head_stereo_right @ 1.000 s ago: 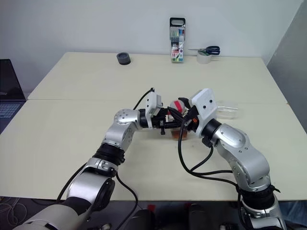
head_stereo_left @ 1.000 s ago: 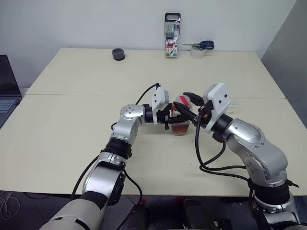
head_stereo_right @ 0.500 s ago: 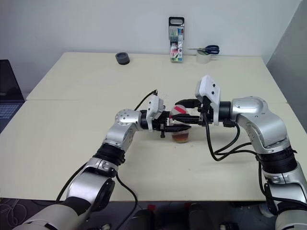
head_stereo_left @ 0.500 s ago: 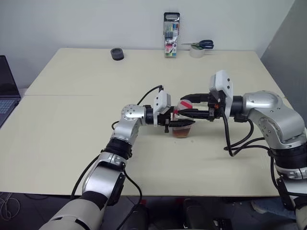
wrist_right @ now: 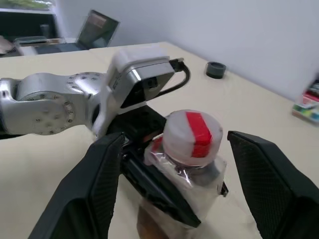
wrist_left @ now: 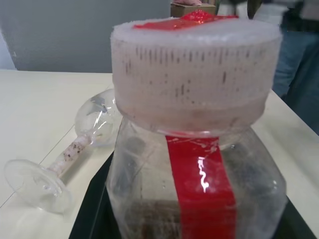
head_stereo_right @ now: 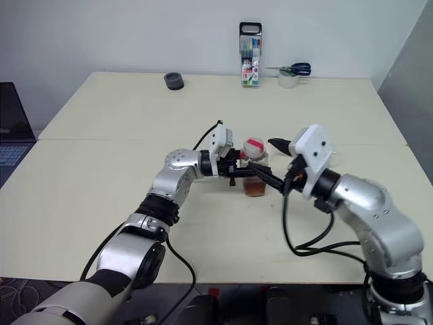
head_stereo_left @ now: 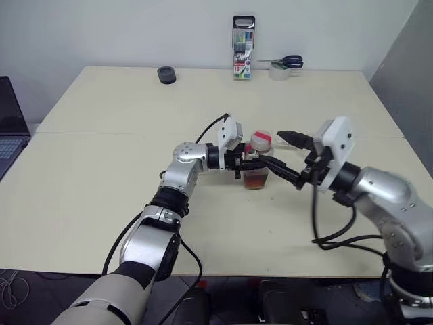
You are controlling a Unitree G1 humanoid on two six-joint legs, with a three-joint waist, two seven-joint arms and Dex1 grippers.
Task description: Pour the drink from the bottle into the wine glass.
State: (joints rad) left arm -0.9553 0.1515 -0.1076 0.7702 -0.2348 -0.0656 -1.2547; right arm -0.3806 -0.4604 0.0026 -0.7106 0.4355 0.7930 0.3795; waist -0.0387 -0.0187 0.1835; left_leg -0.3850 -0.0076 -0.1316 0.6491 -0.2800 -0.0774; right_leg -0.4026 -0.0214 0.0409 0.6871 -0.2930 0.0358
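Cream table (head_stereo_left: pixel 101 169) carries the bottle (head_stereo_left: pixel 258 162) near its middle, upright: a squarish clear body, red label strip, pink-and-white cap on, reddish-brown drink (head_stereo_left: pixel 255 181) low inside. Left gripper (head_stereo_left: pixel 252 164) is clamped on it; right gripper (head_stereo_left: pixel 287 156) gapes wide, empty, just beside the cap. Beyond the bottle, the wine glass (wrist_left: pixel 70 154) lies on its side.

A marker case (head_stereo_left: pixel 243 48) stands upright at the far edge of the bench (head_stereo_left: pixel 101 169). Just beside it, scissors (head_stereo_left: pixel 287 63) lie on a tape roll (head_stereo_left: pixel 278 73). A dark round lid (head_stereo_left: pixel 166 75) sits apart. A laptop (head_stereo_left: pixel 10 125) shows at the left.
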